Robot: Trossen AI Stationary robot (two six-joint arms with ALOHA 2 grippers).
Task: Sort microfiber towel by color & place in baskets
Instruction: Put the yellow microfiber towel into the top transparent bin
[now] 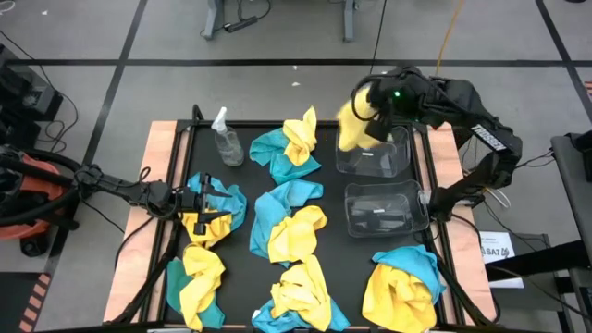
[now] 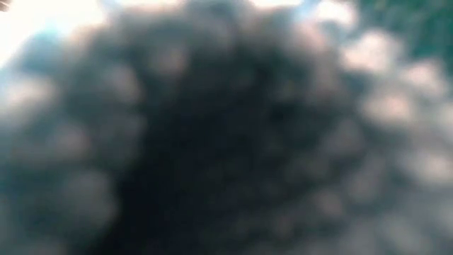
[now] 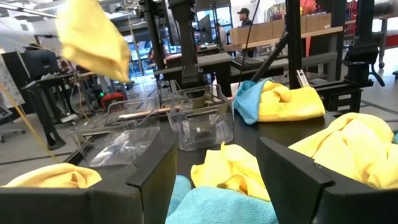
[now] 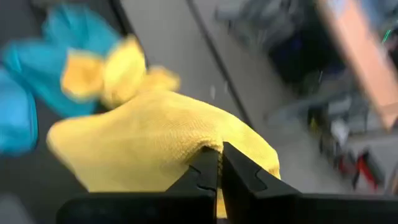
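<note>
Yellow towel over the far basket
Right end effector (image 1: 365,109) clamps a yellow towel (image 1: 352,128) above the far basket (image 1: 375,159); next, release.

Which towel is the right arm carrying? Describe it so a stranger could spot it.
Look at the table's far right corner, above the farther clear basket. A yellow towel hangs there, pinched in the right gripper. It is the only towel off the table.

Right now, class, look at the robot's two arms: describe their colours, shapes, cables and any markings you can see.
Both arms are dark, jointed and slim. The left arm is black. The right arm shows a small green light near its wrist, a white label with dark print on one link, and looped black cables. Each claw has two dark angular fingers.
</note>
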